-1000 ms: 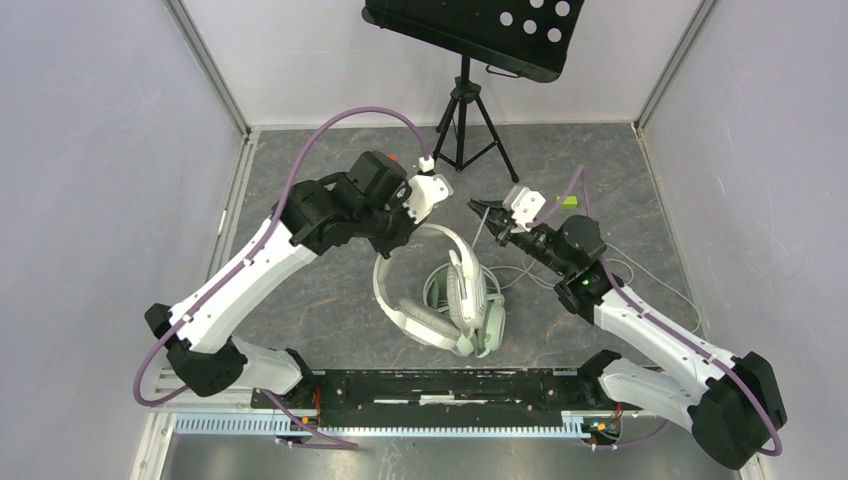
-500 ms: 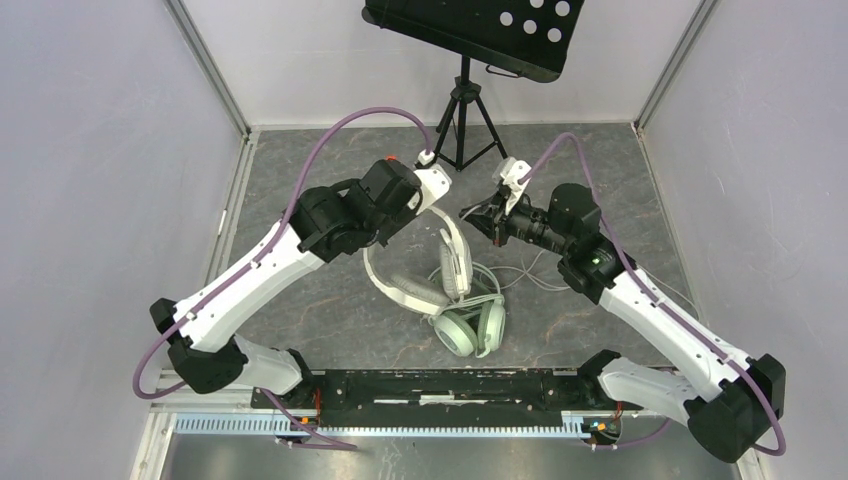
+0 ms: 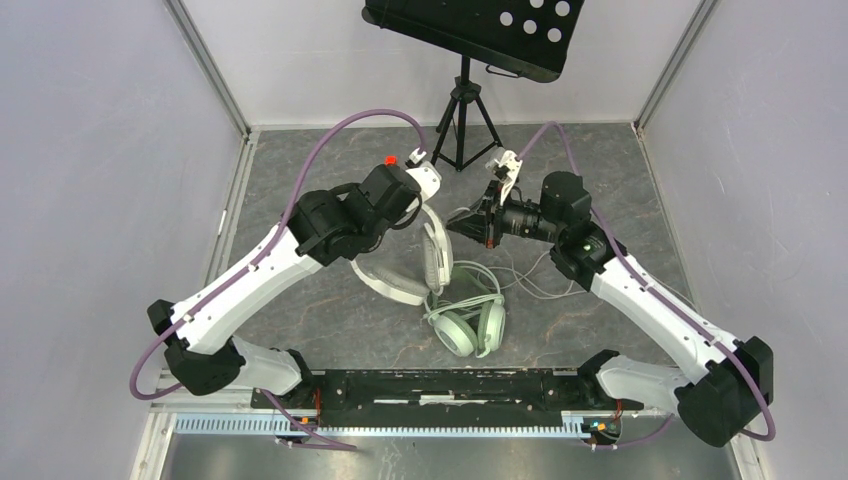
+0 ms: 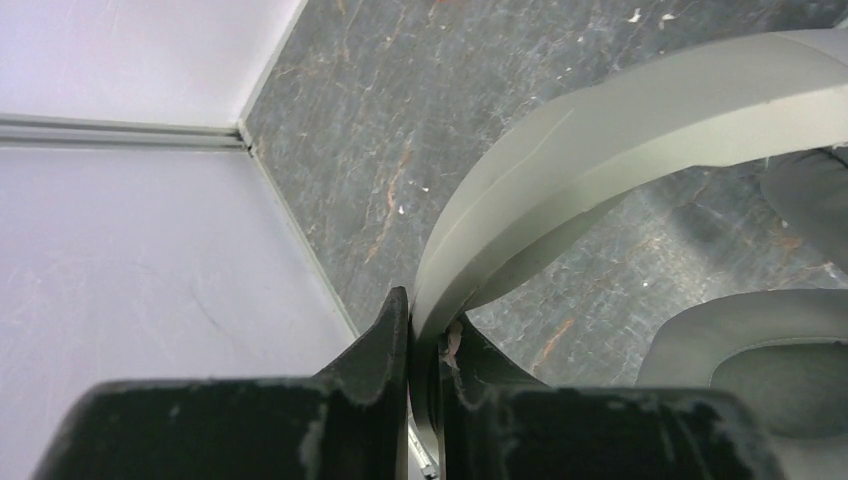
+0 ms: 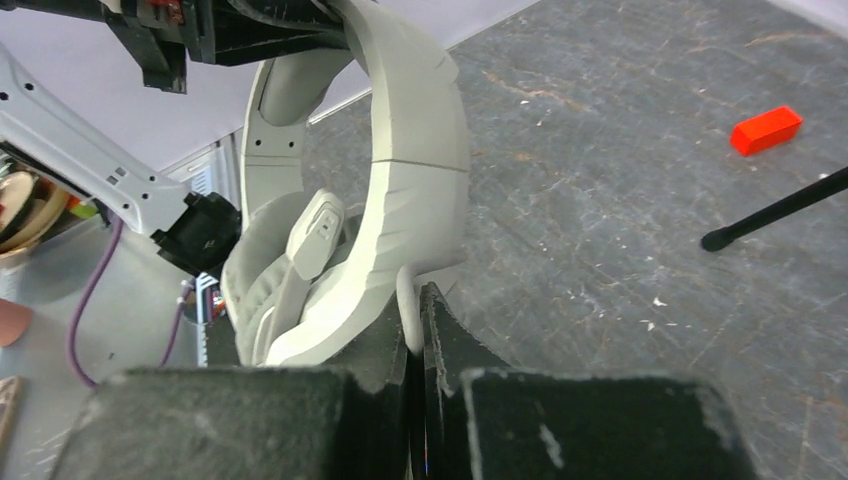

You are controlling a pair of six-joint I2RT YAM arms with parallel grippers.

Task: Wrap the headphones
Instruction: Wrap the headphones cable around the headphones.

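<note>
Steadiness counts: left gripper (image 4: 425, 322) clamps the white-grey headset (image 3: 436, 262) by its band, and right gripper (image 5: 412, 300) is pinched shut on a thin white cable beside it. It is probably best lifted evenly, clear of the mint-green headset (image 3: 465, 328).

Even, bright diffuse light; soft shadows. Wrist views: near fingers (image 4: 380, 350) slightly blurred, floor (image 4: 400, 120) sharp.

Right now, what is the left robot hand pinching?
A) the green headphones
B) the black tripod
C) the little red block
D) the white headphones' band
D: the left gripper has its fingers closed on the curved band of the white-grey headphones; the mint-green headphones lie on the table.
</note>
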